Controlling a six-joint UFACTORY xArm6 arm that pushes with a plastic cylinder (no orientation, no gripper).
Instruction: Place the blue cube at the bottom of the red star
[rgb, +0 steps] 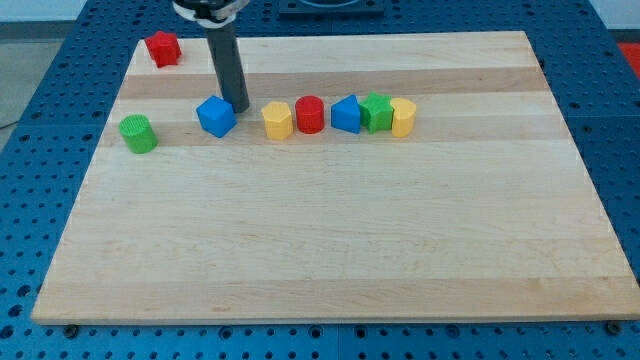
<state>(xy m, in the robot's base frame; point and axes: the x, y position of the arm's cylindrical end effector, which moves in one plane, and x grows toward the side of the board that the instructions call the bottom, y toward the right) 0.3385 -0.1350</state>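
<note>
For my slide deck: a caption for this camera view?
My tip touches the blue cube, far below-right of the red star.

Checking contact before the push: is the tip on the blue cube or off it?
On it, apparently: my tip meets the blue cube's upper right edge, no gap visible.

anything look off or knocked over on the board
Nothing stands out. Every block sits flat on the wooden board. My tip is at the blue cube's upper right edge, and the red star sits alone at the view's top left.
</note>
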